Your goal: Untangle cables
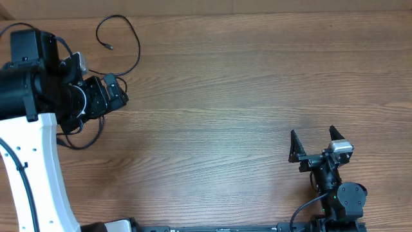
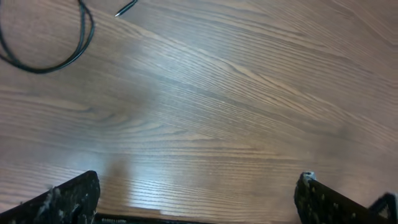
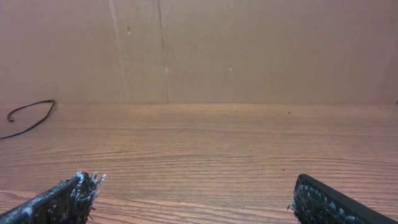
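A thin black cable (image 1: pixel 132 35) lies curled at the table's far left, its plug end (image 1: pixel 110 46) pointing inward. More of it loops out from under the left arm (image 1: pixel 87 140). My left gripper (image 1: pixel 121 90) is open and empty, just right of the cable. In the left wrist view (image 2: pixel 199 199) its fingers are wide apart over bare wood, with the cable loop (image 2: pixel 74 53) and plug tip (image 2: pixel 126 7) at the top left. My right gripper (image 1: pixel 313 136) is open and empty at the lower right; it also shows in the right wrist view (image 3: pixel 196 199), where the cable (image 3: pixel 31 118) is far off on the left.
The wooden table (image 1: pixel 244 84) spans the view. A brown cardboard wall (image 3: pixel 199 50) stands behind its far edge. The left arm's white link (image 1: pixel 38 174) fills the lower left corner.
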`<state>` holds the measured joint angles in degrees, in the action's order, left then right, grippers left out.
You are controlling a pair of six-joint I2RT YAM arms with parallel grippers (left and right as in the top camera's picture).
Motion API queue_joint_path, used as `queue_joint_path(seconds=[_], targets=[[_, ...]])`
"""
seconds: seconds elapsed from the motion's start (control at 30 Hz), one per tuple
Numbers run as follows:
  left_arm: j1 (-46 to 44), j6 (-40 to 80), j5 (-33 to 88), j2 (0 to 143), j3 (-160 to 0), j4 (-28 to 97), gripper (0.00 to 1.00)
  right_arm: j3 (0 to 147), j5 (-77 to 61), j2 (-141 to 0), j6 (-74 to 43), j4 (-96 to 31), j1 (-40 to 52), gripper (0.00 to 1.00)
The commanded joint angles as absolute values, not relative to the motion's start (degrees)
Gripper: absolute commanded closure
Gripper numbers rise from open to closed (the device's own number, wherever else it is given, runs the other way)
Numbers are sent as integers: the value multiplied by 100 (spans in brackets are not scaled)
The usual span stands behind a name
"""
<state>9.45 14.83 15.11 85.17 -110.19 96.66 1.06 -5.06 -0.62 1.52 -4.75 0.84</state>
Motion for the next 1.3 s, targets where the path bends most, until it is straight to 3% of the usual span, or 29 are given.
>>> queue_joint_path(seconds=[0.0,0.6,1.27], targets=[[934,1190,1828,8058,-10980,9682,1,49,-454,-16,180,-454,73,0],[934,919,1824,4919,-9131,9679,0,49,-454,-16,180,-454,73,0],[934,919,1743,4762,-9078,9679,0,49,-454,-16,180,-454,73,0]])
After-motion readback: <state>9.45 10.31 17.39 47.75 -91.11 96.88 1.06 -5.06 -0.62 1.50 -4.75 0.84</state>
